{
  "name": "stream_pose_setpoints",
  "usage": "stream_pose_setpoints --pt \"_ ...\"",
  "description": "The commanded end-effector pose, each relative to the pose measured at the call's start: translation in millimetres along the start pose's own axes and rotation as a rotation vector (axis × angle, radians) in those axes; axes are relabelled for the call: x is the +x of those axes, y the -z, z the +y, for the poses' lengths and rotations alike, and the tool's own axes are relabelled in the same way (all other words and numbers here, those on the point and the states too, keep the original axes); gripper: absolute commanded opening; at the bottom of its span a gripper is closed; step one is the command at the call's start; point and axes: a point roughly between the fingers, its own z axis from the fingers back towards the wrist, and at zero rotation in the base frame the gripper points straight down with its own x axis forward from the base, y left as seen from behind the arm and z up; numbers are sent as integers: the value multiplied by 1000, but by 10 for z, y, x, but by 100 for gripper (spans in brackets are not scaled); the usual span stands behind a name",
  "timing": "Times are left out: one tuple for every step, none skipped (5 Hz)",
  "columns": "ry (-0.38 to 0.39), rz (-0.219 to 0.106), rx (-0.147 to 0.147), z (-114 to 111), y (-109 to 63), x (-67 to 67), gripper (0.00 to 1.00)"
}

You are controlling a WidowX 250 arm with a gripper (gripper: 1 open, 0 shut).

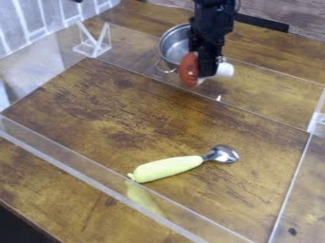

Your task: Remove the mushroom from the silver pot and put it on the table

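Camera view | black pincer [203, 68] pointing down, clamped on small toy mushroom [195, 67], red-brown cap, white stem | held above dark brown wooden table [114, 109], just before shiny round silver pot [173, 44] | yellow-handled silver spoon [181, 165] well apart, nearer camera
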Motion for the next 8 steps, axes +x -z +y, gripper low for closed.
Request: stream_pose_setpoints --pt "-1 -73 56 76 -365 -31 0" --pt "1 -78 62 28 -331 -102 0" --pt "7 -75 65 35 -247 -83 0" --pt "12 -74 64 36 -152 -73 0" --pt "40 -69 59 99 -169 -85 0" --pt "68 -68 54 163 -153 -98 0" --pt "58 -67 54 169 -193 -119 0" --pt "38 -64 63 168 -335 -122 0"
